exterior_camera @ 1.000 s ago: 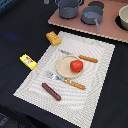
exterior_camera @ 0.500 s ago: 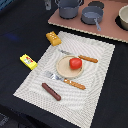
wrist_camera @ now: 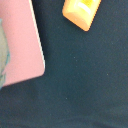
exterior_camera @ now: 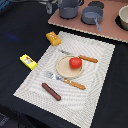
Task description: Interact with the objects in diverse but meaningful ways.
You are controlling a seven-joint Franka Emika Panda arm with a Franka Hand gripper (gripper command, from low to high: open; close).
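A dark table [exterior_camera: 20,30] fills most of the exterior view. On it lies a pale striped mat [exterior_camera: 97,82], turned a bit like a diamond. A round tan plate [exterior_camera: 64,70] sits in the middle of the mat, and a red tomato [exterior_camera: 75,62] rests on the plate, toward its 2 o'clock edge.

From the plate, a knife [exterior_camera: 82,57] with a wooden handle lies at 1 o'clock, touching the plate's rim. A fork [exterior_camera: 67,81] with a wooden handle lies at 6 o'clock, just beside the plate. A brown sausage [exterior_camera: 51,91] lies at 7 o'clock, on the mat. An orange block [exterior_camera: 53,38] sits at 11 o'clock, on the mat's edge. A yellow box [exterior_camera: 28,61] with a red label lies at 9 o'clock, off the mat on the dark table.

At 12 o'clock, far back, a pinkish board [exterior_camera: 110,31] holds grey pots [exterior_camera: 93,14].

The wrist view shows the dark table, a pink edge [wrist_camera: 22,45] and an orange thing [wrist_camera: 81,12], too blurry to name. The gripper's fingers do not show, so I cannot tell if they are apart or together.
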